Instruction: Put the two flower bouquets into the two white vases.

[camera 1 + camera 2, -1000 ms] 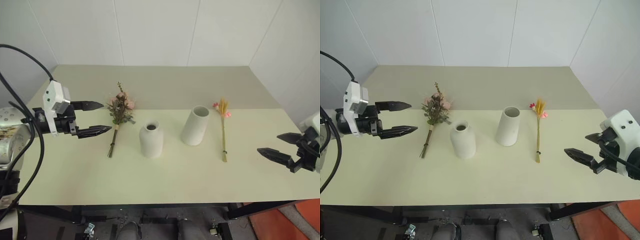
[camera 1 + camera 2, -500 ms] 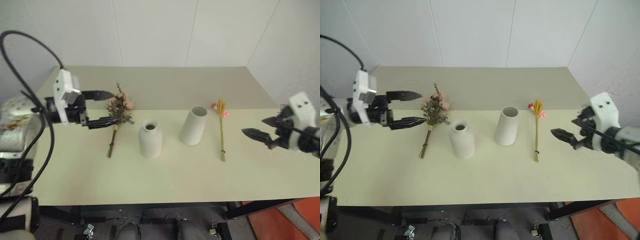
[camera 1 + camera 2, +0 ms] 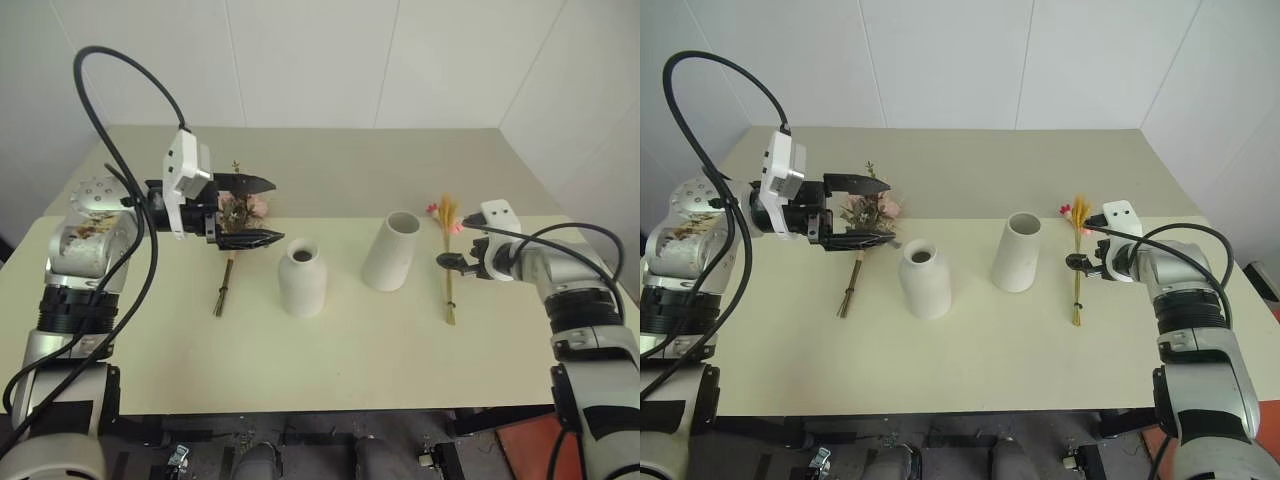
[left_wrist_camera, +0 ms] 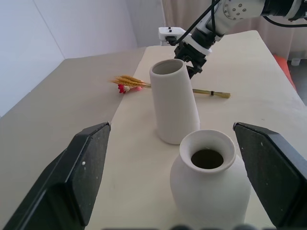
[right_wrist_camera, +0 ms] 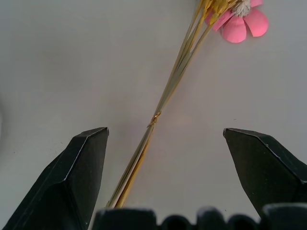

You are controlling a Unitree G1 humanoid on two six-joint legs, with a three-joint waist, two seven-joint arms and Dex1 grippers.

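Table: pale yellow-green, all task things on it.
L gripper: fingers wide apart, holds nothing; hovers at the head of the bushy bouquet, pointing toward the vases.
Bushy bouquet: lies flat, left of bottle vase, stems toward the near edge.
Bottle vase: upright, near tapered vase, not touching.
Tapered vase: upright, between bottle vase and slim bouquet.
Slim bouquet: lies flat, right of tapered vase, flower end toward the far side.
R gripper: fingers spread wide, empty; low over the slim bouquet's stalks, one finger each side in wrist view.
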